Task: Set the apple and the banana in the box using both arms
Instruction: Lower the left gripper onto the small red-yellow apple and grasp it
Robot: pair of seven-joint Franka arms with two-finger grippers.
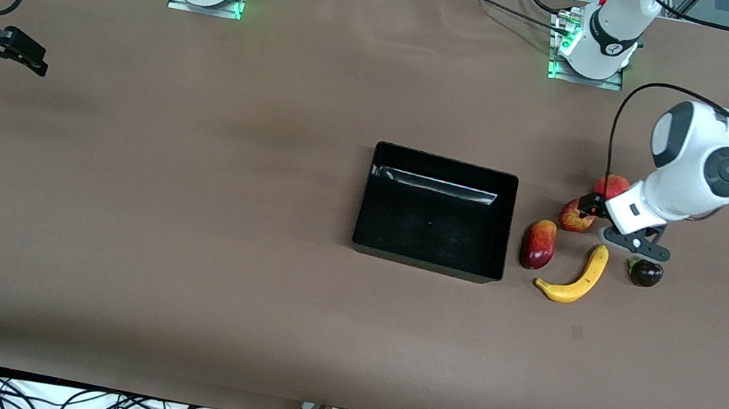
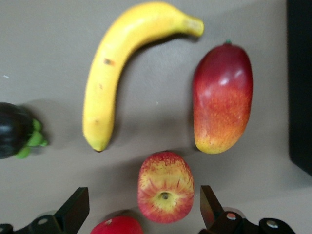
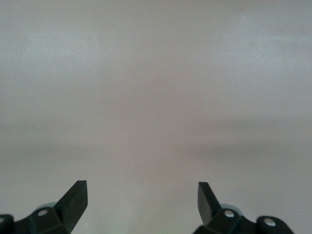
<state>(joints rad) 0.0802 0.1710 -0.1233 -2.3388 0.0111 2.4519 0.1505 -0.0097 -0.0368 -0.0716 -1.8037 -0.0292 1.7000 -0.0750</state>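
Note:
The apple (image 1: 574, 217) lies on the table between the box (image 1: 443, 166) and the left arm's end, beside a plain red round fruit (image 1: 613, 185). The banana (image 1: 578, 277) lies nearer the front camera than the apple. My left gripper (image 1: 590, 210) is open right over the apple. In the left wrist view the apple (image 2: 165, 187) sits between the spread fingers (image 2: 74, 208), closer to one finger and touching neither, with the banana (image 2: 114, 73) past it. My right gripper (image 1: 20, 52) is open and empty (image 3: 142, 200) over bare table at the right arm's end, waiting.
An oblong red-and-orange fruit (image 1: 539, 243) lies between the box and the banana, and shows in the left wrist view (image 2: 223, 97). A dark round fruit (image 1: 645, 272) lies beside the banana toward the left arm's end. The red round fruit (image 2: 117, 226) sits close beside the apple.

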